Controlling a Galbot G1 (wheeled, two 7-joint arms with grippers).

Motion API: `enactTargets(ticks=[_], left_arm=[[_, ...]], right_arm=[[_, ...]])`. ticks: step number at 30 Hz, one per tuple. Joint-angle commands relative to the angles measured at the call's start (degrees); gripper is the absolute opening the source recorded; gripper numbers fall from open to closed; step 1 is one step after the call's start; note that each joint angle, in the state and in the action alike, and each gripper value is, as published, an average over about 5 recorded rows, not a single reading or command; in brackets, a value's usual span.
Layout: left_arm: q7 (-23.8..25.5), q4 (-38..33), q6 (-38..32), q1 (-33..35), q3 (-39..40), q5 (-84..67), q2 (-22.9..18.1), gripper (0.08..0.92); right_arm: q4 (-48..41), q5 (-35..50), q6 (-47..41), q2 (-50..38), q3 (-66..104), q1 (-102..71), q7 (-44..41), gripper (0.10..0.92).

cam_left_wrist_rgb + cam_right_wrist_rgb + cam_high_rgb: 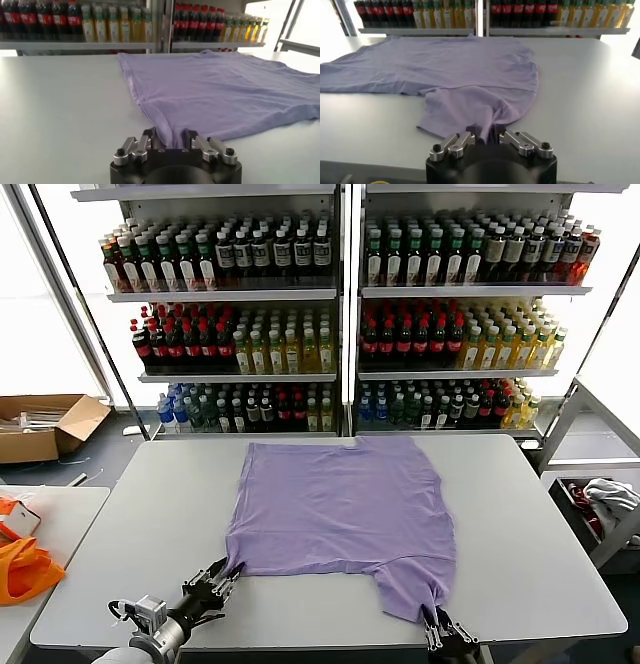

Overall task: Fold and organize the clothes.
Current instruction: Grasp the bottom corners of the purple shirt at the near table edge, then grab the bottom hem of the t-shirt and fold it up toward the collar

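The clothes are one lavender T-shirt [340,504] [220,85] [460,65], spread flat on the grey table [520,534], plain side up, no print showing. At the shirt's near left corner, my left gripper [222,574] [170,137] is closing on a bunch of its fabric, which pulls to a point there. By the table's front edge, my right gripper [437,624] [481,136] is shut on the tip of the near right sleeve. That sleeve hangs toward the edge in a puckered flap.
Shelves of drink bottles [340,314] stand behind the table. A cardboard box [40,424] lies on the floor at far left. An orange bag [25,569] rests on a side table on the left. A bin holding grey-white and red cloth [600,499] is on the right.
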Motion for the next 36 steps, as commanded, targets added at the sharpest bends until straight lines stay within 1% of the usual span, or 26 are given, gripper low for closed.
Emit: enactTargets(ticks=[1,5,8,13,20,31,33,36], left_arm=[[0.1,0.0,0.1,0.3,0.2,0.0,-0.1,0.238],[-0.6,-2.9,0.8,1.2,0.3,-1.9,-0.2,0.131],[-0.8,-5.6,1.1,2.0,0.2,-2.3,-0.3,0.090],[-1.2,-9.1,1.1,3.4,-1.0,-2.5,-0.3,0.085],[-1.8,-12.7,1.6,6.4,-3.7,-1.6,-0.4,0.085],[-0.6,-18.4,4.0,12.7,-9.2,-0.7,1.0,0.085],[-0.5,-18.6,4.1,12.6,-9.6,-0.6,1.3,0.085],[-0.6,-17.7,5.2,10.3,-9.2,-1.8,2.0,0.085]], right_arm=[[-0.3,-0.4,0.3,0.3,-0.4,0.0,0.4,0.116],[0.4,1.2,2.0,-0.2,1.0,-0.1,-1.1,0.116],[1.4,2.8,3.3,-0.8,2.1,-0.2,-2.3,0.116],[4.1,3.7,5.4,-1.9,2.8,-2.1,-4.4,0.116],[7.4,3.5,7.8,-2.4,3.2,-9.0,-5.5,0.116],[11.3,4.3,13.2,-3.2,4.1,-16.4,-6.5,0.116],[11.2,5.0,14.8,-3.0,4.3,-15.5,-5.9,0.116],[9.9,5.7,16.0,-2.5,4.3,-12.0,-4.9,0.116]])
